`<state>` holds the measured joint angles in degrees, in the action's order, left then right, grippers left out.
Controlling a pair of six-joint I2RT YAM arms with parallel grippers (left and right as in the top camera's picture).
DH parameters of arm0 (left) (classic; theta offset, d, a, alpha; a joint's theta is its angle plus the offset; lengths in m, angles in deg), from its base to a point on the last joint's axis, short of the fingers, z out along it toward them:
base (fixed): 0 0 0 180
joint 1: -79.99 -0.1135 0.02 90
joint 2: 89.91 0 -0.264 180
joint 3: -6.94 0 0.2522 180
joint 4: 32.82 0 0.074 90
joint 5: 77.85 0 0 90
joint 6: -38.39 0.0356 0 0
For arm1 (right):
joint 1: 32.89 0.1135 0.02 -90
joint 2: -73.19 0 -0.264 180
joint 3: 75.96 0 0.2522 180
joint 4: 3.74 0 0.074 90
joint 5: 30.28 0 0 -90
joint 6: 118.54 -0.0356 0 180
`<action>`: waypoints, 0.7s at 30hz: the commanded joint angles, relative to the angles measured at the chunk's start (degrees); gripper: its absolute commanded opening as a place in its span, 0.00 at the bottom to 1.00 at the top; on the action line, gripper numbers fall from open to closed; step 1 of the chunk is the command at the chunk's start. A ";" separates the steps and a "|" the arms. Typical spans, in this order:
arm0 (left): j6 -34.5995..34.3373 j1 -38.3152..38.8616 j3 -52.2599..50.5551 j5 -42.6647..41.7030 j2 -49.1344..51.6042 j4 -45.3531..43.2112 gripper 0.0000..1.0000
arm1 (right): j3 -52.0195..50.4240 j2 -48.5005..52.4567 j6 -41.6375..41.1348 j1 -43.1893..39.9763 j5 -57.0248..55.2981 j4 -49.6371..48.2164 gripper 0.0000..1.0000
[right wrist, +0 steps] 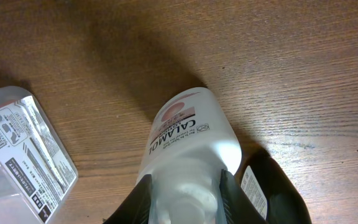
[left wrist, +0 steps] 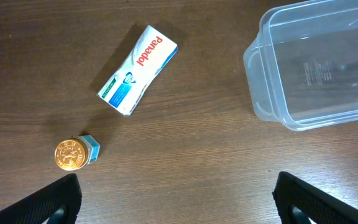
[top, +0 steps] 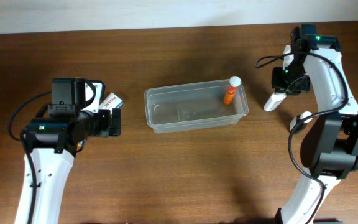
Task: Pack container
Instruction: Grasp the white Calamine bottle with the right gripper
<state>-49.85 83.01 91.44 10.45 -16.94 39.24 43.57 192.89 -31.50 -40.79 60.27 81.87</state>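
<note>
Logged brown wood-grain tabletop (top: 185, 168) under everything. Found clear container (top: 179, 112) lying mid-tabletop between the two arms, open side up, long side running left to right. Noted right hand (right wrist: 185, 193) off container's right end, apart from it, clamped on the white bottle (right wrist: 188, 134) marked CALAMOL. Saw bottle with far end down toward the wood, possibly touching; could not tell from these views. Noted left hand (left wrist: 179, 208) off container's left end, spread wide, gripping nothing, over bare wood. Saw white-and-blue Panadol box (left wrist: 138, 70) flat on the tabletop, near container's left end but not touching. Spotted orange tube (top: 230, 91) with white cap inside container, leaning in far right corner, cap at the rim. Recorded small gold-lidded jar (left wrist: 73, 154) on the wood near the box, apart from it.
</note>
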 commanded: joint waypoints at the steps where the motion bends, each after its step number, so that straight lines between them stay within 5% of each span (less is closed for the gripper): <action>1: 0.68 -0.31 0.96 -0.07 0.22 0.11 0.99 | -0.50 0.31 -0.07 -0.48 0.28 -0.11 0.19; 12: 0.68 -0.31 0.96 -0.04 0.22 0.07 0.99 | 1.73 -3.85 2.16 0.24 0.33 3.54 0.13; 21: 0.68 -0.31 0.96 -0.02 0.22 -0.11 0.99 | 3.43 -17.11 4.92 4.72 4.24 8.39 0.12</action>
<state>-49.85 83.01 91.44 10.43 -16.94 39.24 44.38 183.86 -28.35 -38.63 61.98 89.39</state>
